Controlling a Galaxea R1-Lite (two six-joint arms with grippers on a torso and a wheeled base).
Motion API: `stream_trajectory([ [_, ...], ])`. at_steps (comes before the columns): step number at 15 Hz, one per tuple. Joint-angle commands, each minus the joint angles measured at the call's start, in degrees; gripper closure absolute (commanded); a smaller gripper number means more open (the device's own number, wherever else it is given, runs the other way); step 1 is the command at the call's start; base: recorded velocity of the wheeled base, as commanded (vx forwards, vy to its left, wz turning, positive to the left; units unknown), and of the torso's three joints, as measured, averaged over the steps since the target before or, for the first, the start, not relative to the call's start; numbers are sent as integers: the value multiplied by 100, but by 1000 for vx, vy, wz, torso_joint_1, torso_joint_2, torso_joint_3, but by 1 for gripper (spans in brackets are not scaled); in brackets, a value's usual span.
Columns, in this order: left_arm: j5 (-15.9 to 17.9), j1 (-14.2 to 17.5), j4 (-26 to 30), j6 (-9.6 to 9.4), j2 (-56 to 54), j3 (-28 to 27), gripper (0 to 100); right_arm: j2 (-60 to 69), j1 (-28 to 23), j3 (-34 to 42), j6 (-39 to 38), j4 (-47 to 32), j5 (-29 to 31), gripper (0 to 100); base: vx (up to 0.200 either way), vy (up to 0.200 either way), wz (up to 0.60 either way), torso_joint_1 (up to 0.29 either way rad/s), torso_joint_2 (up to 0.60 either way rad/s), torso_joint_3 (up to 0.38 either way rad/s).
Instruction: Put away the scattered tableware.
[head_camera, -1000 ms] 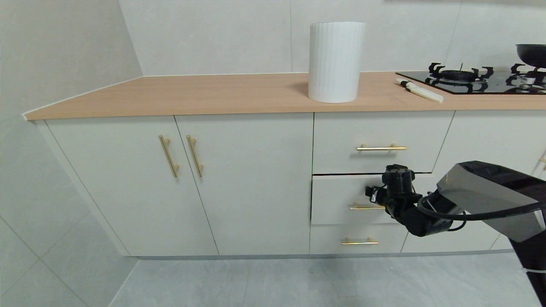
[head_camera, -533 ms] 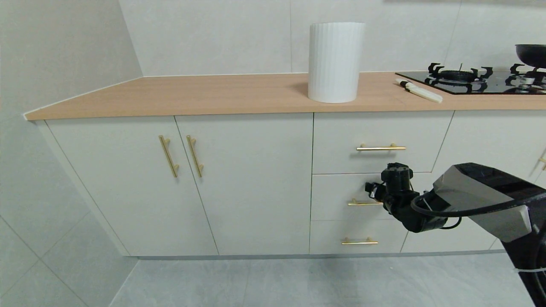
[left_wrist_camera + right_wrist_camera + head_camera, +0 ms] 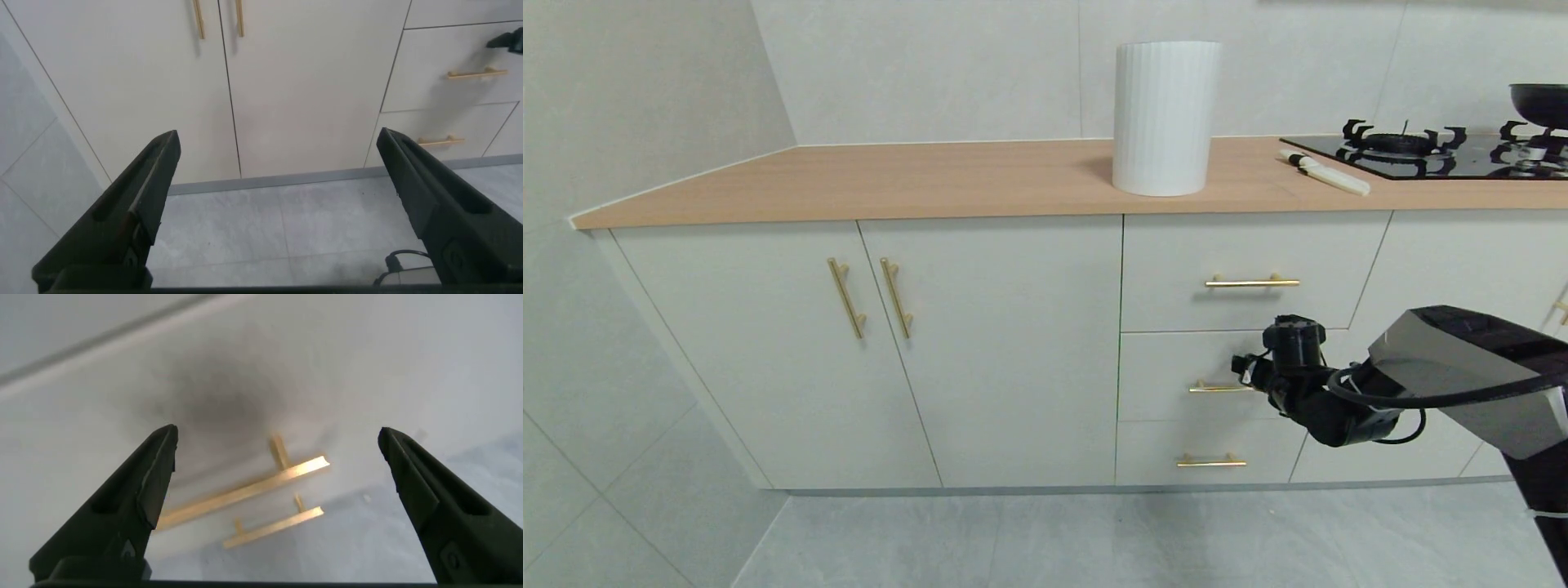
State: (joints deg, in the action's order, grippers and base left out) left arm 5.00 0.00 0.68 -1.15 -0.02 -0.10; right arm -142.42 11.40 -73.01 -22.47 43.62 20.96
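Since a second ago the middle drawer (image 3: 1168,367) has gone from slightly ajar to flush shut, and the right gripper (image 3: 1243,371) has drawn back a little, to the right end of the drawer's brass handle (image 3: 1217,387).

From the head, the knife (image 3: 1325,173) is pale cream, with a dark band where handle meets blade. It lies flat on the wooden counter (image 3: 931,180), just beside the front left corner of the black stove (image 3: 1429,155). A tall white ribbed canister (image 3: 1164,118) stands upright on the counter, well apart from the knife; whether it holds anything cannot be told. A dark pan (image 3: 1539,102) sits on the far burner. The top drawer (image 3: 1160,273) and bottom drawer (image 3: 1152,457) are shut, as are the two cupboard doors (image 3: 988,351). Pale grey tiles cover the wall and the floor (image 3: 1094,539).

From the left wrist, the left gripper (image 3: 277,139) hangs low over the floor facing the cupboard doors, its jaws spread wide with nothing between them.

From the right wrist, the right gripper's jaws are also spread wide and hold nothing; the handle lies ahead between the two fingers (image 3: 147,498), apart from both.
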Motion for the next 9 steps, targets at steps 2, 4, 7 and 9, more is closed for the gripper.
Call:
stream_trajectory([
  [2, 1, 0, 2, 0, 2, 1, 0, 1709, 29, 1254, 14, -495, -223, 0, 0, 0, 0, 0, 0, 0],
  [4, 1, 0, 2, 0, 2, 1, 0, 3203, -6, 2291, 164, -741, -311, 0, 0, 0, 0, 0, 0, 0],
  [7, 1, 0, 2, 0, 2, 1, 0, 5655, -59, 3399, 700, -1189, -259, 0, 0, 0, 0, 0, 0, 0],
  [9, 1, 0, 2, 0, 2, 1, 0, 7308, -454, 3803, 1157, -1787, -259, 0, 0, 0, 0, 0, 0, 0],
])
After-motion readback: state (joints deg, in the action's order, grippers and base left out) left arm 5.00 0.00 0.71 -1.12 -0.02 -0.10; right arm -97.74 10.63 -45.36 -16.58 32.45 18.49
